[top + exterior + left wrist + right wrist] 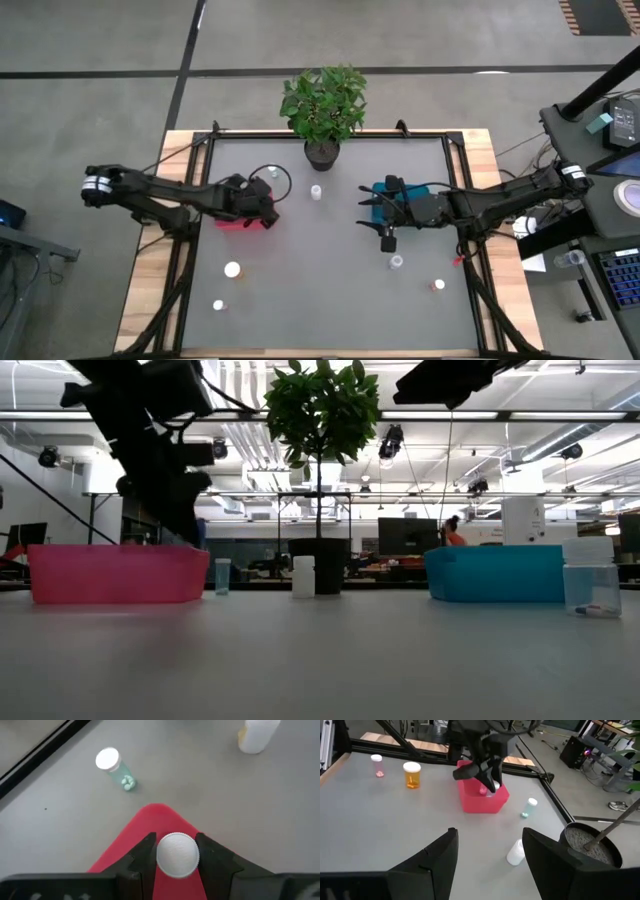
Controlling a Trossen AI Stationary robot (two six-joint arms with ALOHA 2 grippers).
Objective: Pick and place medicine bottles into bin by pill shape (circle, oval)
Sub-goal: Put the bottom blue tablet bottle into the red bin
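The counter has a grey top framed by black rails, with pale wooden boards showing along its left and right edges. It stands on a grey concrete floor crossed by dark seams. A potted plant with green leaves sits in a black pot at the counter's far edge. To the right stands a dark desk crowded with equipment and cables. Beyond the counter, the low view opens on a large hall: white ceiling trusses with strip lights, monitors on distant desks, and a person in orange far off.
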